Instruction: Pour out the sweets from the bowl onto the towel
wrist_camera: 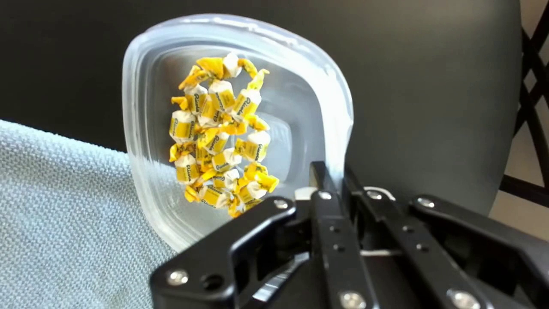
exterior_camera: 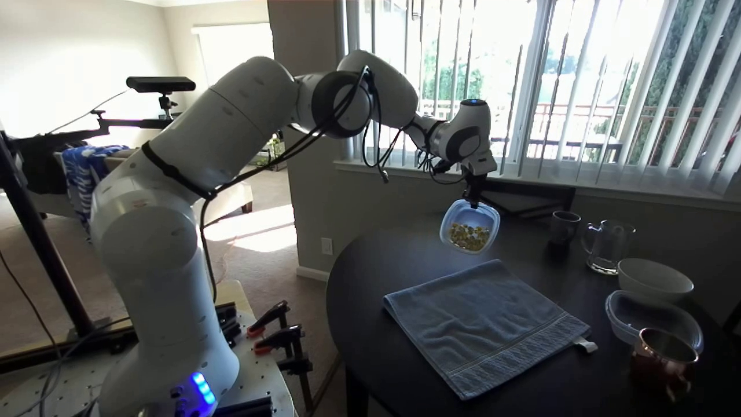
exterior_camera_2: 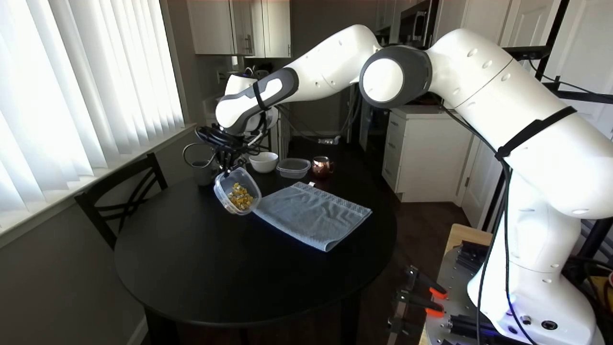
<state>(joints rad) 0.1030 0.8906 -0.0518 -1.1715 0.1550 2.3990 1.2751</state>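
The small translucent bowl is held in the air, tilted, over the table by the towel's edge. It also shows in an exterior view and in the wrist view. The yellow-and-white wrapped sweets lie inside it, gathered toward its lower side; they show in both exterior views. My gripper is shut on the bowl's rim; it shows small in both exterior views. The grey-blue towel lies flat on the table; part shows in the wrist view.
A dark mug, a glass mug, a larger white bowl, a clear container and a copper mug stand beyond the towel. A chair stands at the table by the window.
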